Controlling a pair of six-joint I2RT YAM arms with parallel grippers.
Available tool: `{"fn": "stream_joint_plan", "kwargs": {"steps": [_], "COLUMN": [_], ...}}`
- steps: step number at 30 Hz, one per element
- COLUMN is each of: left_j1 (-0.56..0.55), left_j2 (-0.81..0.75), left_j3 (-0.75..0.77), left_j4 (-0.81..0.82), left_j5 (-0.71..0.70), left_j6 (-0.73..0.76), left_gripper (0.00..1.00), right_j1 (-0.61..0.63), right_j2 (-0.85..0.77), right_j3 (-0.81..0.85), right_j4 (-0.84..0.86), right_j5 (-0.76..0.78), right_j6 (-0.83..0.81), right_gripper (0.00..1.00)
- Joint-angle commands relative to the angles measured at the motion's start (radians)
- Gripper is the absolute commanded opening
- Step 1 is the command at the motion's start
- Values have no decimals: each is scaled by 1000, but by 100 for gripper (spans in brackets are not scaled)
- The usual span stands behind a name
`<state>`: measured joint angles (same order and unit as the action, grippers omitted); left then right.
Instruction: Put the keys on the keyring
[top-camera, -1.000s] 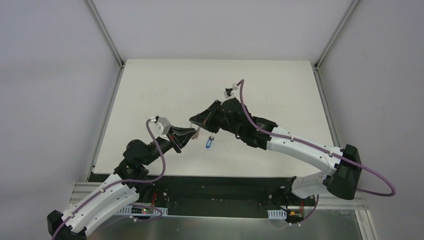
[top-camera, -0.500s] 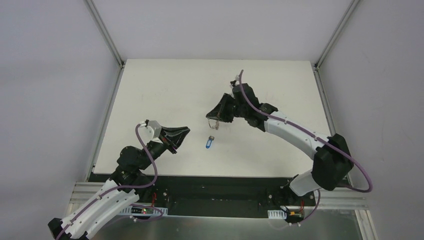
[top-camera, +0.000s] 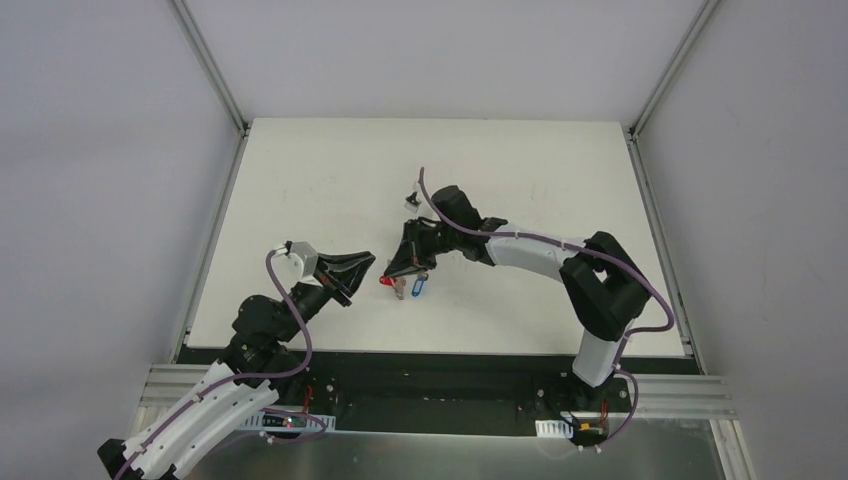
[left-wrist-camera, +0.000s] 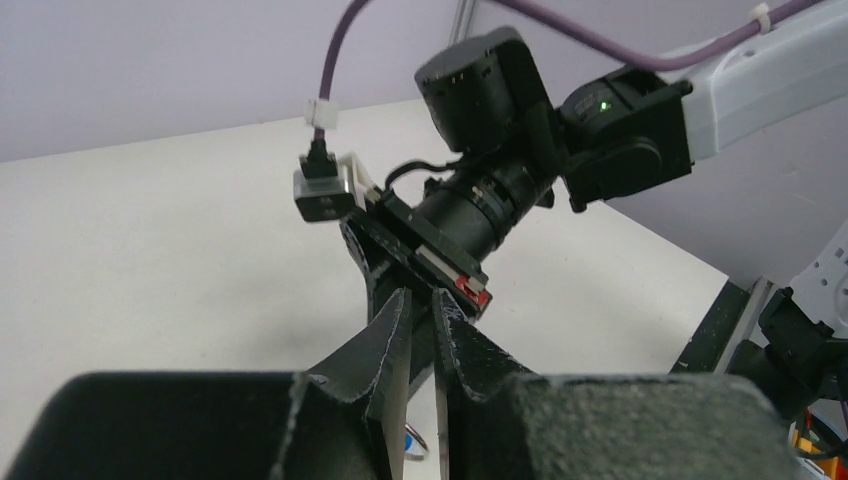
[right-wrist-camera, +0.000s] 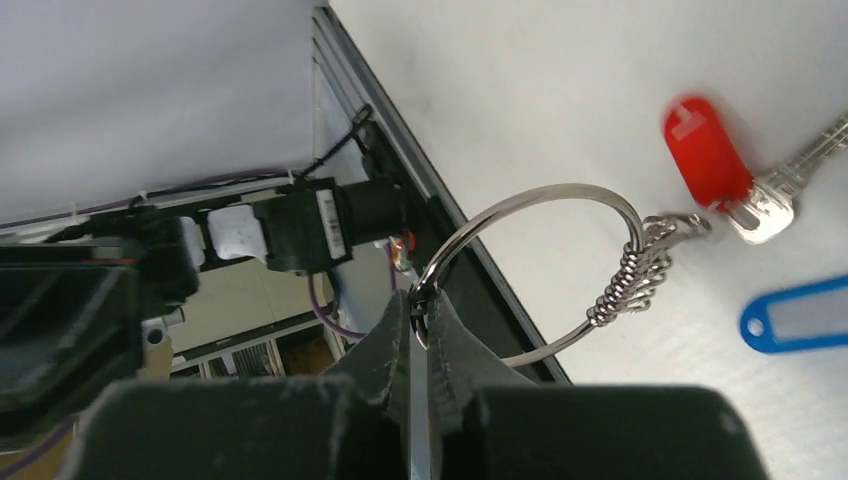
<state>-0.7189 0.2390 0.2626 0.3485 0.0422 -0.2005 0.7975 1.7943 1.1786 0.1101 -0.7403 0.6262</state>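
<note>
The top camera is fixed above and behind me, looking down and forward over the whole table (top-camera: 300, 170) from well back, so everything shows small. My left wrist camera looks out along my left gripper (left-wrist-camera: 420, 300), well above the tabletop, straight at my right arm (left-wrist-camera: 620, 110). My right wrist camera looks along my right gripper (right-wrist-camera: 418, 310) back toward the near table edge and my left arm (right-wrist-camera: 310, 230), so the two face each other. The top and right wrist views share the red key (right-wrist-camera: 705, 150) and the blue key (right-wrist-camera: 800, 315), seen far closer from the wrist.
</note>
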Motion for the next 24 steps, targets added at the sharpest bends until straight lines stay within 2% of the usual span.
{"fn": "stream_joint_plan", "kwargs": {"steps": [1,5,14,17,24], "left_j1": [3,1,2,3,2], "left_j2": [8,18,32,38,44], "left_j3": [0,1,2,1,4], "left_j4": [14,18,21,23,17], "left_j5": [-5,-1,-5,-8,-8], "left_j6": [-2,-4,-3,-2,2], "left_gripper": [11,11,11,11,11], "right_j1": [-16,-40,-51,-52,-44], "right_j2": [-29,-87,-294,-323,-298], "right_j3": [-145,-344,-662,-666,-541], "right_j4": [74,224,382,389,425], "right_j5": [-36,-27,76,64,-40], "right_j6": [-46,18,93,103,136], "right_gripper": [0,0,0,0,0]}}
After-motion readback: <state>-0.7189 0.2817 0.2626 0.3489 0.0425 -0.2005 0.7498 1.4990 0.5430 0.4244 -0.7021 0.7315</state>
